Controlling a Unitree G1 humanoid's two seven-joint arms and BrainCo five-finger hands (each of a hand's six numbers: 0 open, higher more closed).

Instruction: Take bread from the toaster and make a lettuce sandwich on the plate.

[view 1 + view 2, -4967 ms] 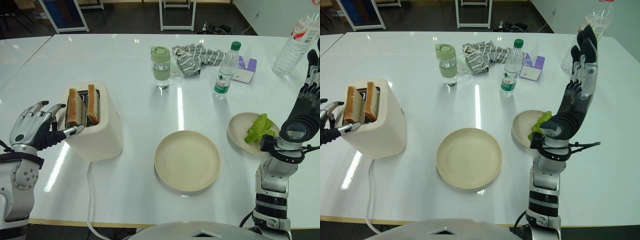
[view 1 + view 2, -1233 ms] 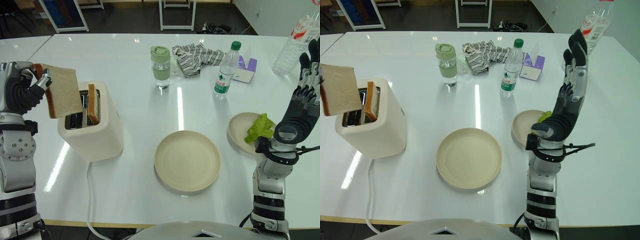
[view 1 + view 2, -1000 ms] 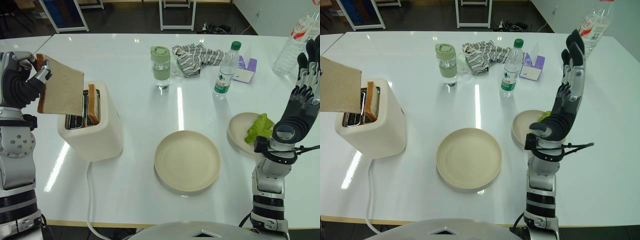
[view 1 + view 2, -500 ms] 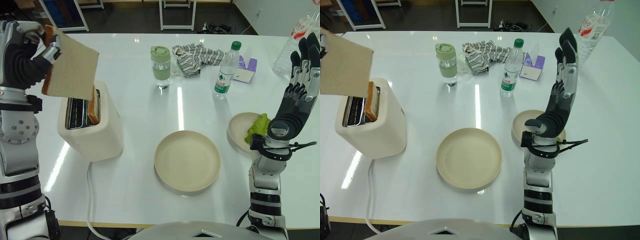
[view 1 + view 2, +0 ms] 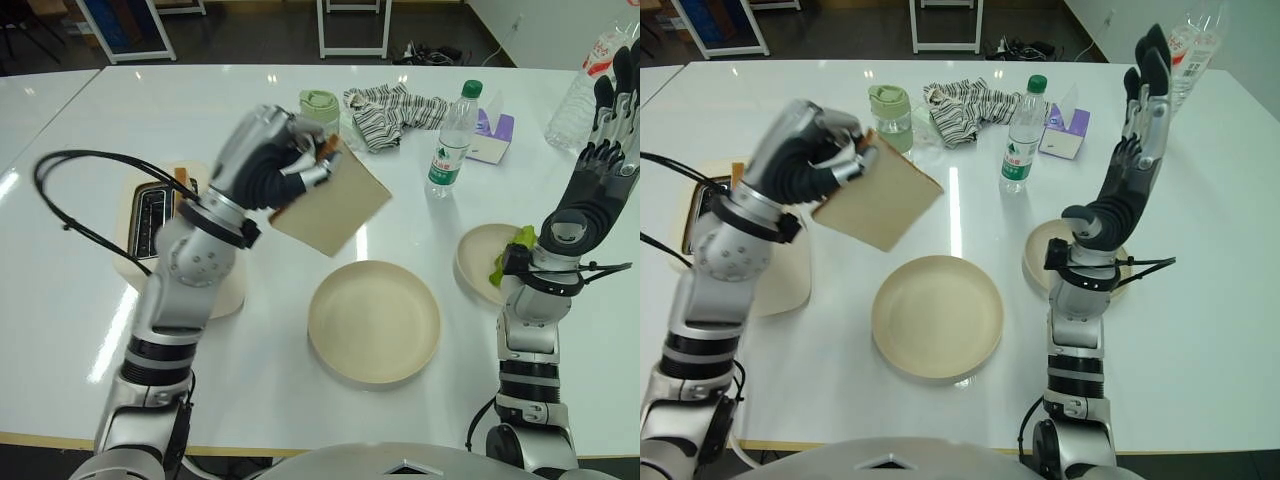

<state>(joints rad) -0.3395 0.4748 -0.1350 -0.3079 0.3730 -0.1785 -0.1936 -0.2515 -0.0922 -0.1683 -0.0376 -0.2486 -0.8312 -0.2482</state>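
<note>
Holding bread [image 5: 335, 212] in clamped fingers, left hand [image 5: 272, 165] hangs just up-left of the plate [image 5: 375, 372], mid-transfer. Next: lay the bread flat on it. Right hand [image 5: 598, 165] stands raised, fingers wide, empty.

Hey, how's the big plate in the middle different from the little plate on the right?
The big plate is clearly wider than the little plate. The big plate is empty, while the little plate holds a lettuce leaf. The big plate lies in full view; the little plate is partly hidden behind the robot's right arm. Both are round, cream-coloured and lie flat on the white table.
</note>
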